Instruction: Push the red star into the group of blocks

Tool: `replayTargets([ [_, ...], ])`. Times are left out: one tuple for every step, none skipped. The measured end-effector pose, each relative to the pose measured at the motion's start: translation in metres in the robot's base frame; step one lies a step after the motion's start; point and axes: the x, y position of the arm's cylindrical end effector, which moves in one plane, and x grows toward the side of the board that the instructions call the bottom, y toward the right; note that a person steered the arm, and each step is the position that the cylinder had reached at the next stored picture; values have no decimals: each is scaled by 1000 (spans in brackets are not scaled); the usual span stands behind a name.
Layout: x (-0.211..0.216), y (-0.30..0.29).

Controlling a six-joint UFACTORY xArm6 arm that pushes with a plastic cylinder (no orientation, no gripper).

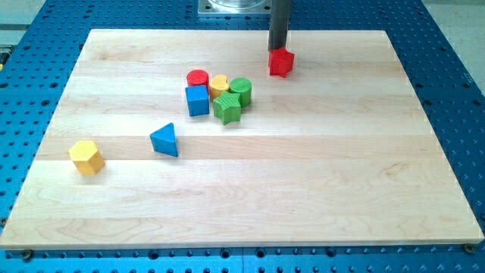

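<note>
The red star [280, 63] lies near the view's top, right of centre, on the wooden board [303, 174]. My tip [278, 48] stands just behind the star's top edge, touching or nearly touching it. To the star's left is a tight group: a red cylinder [198, 78], a yellow block [219, 83], a green cylinder [241, 89], a blue cube [197, 100] and a green star [226, 108]. The red star is apart from the group, a short gap from the green cylinder.
A blue triangle [164, 140] lies alone left of centre. A yellow hexagon-like block [86, 157] lies near the board's left edge. Blue perforated table [455, 45] surrounds the board.
</note>
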Motion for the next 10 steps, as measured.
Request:
replayTargets([
  [16, 44],
  [49, -9],
  [68, 13],
  [82, 7],
  [81, -4],
  [79, -24],
  [64, -41],
  [73, -60],
  [76, -62],
  [74, -81],
])
